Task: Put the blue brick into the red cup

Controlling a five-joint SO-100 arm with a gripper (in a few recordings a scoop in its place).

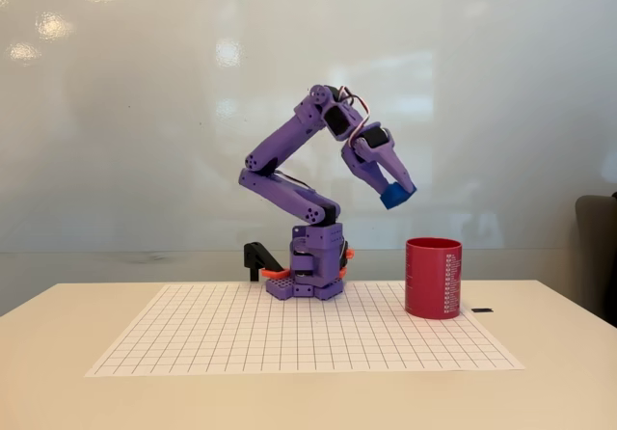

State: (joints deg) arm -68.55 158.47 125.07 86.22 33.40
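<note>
In the fixed view the purple arm reaches up and to the right from its base. Its gripper [399, 194] points down and right, shut on the blue brick [395, 197], which shows as a small deep-blue block at the fingertips. The brick hangs in the air, above and slightly left of the red cup [433, 278]. The cup stands upright on the right part of the grid sheet, with white print down its right side. A clear gap of air separates the brick from the cup's rim.
A white grid sheet [241, 338] covers the middle of the pale table. The arm's purple base [310, 271] stands at the sheet's back edge with a black clamp [260, 259] beside it. A small dark item [482, 309] lies right of the cup.
</note>
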